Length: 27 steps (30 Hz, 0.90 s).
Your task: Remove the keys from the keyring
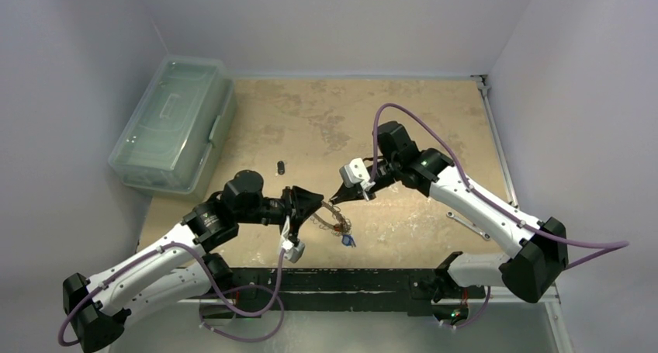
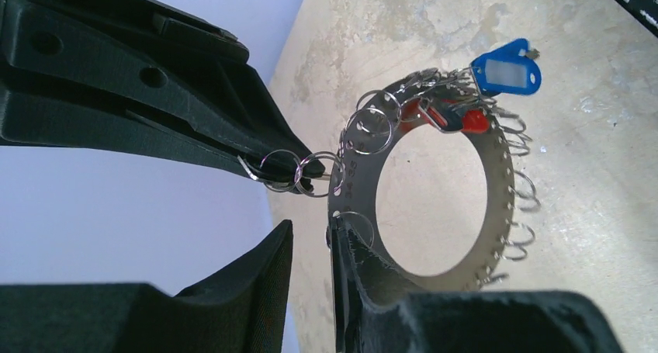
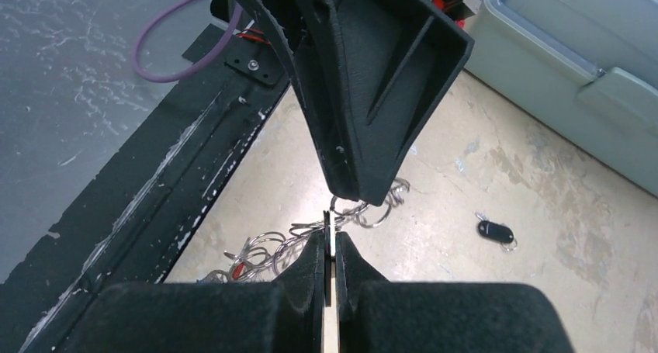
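keyring hangs between the two gripper tips

the keyring (image 2: 353, 194) sits just in front of the left gripper (image 2: 310, 233), above the table (image 2: 597, 213). this gripper is a little open, with a narrow gap. one finger (image 2: 365, 283) touches the ring's rim, and i cannot tell if it grips. the right gripper (image 3: 330, 240) is closed tight on small wire loops (image 2: 283, 169) at the same rim. the ring shows its flat face to the left wrist. being round, it has no long side. the red-headed keys (image 2: 458, 120) and a blue tag (image 2: 506, 67) are on the far rim.
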### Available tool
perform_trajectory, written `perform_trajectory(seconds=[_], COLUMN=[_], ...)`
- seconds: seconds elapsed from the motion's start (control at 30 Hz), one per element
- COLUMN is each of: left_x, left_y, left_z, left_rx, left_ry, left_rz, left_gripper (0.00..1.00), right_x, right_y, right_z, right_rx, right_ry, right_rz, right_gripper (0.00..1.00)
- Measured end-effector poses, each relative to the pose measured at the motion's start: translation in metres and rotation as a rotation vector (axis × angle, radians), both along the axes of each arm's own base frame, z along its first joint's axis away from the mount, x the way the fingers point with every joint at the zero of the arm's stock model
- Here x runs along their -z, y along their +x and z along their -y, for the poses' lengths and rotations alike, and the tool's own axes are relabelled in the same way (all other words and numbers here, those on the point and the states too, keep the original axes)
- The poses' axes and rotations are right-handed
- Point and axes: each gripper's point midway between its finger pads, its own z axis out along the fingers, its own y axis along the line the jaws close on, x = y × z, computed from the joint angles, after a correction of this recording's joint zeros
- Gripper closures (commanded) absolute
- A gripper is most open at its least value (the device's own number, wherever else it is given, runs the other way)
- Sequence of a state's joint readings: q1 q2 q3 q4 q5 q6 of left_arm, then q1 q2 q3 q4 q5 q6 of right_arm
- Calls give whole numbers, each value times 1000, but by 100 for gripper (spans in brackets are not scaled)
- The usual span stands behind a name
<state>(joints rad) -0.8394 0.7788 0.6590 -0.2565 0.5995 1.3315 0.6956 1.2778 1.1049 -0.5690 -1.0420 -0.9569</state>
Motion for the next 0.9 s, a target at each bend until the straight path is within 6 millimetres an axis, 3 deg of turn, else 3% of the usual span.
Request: perform_trajectory(seconds=[0.23,0.37,0.57,0.67,0.9], left_x=[-7,-7,-9,-9,-5], left_y=[0,3,19,18,14], left_z=[-1,2,7,4,8], left_rx=[-1,-72,-269,-297,-295], left_ry=[-18,-54,-146,-203,-217], left_rz=[19,-147,-456,-506,-578], left_gripper=[69,69,69,72,68], right_x=[1,-2,10,9,9], right_y=[-1,5,9,9,8], right_z=[1,-5,-9,-10,-10], right_rx=[7,64,129,132,123], right_ry=[-9,5,1,6,9], right_rz=[-15,-80,-170,-178,-173], right_gripper=[100,100,100,100,100])
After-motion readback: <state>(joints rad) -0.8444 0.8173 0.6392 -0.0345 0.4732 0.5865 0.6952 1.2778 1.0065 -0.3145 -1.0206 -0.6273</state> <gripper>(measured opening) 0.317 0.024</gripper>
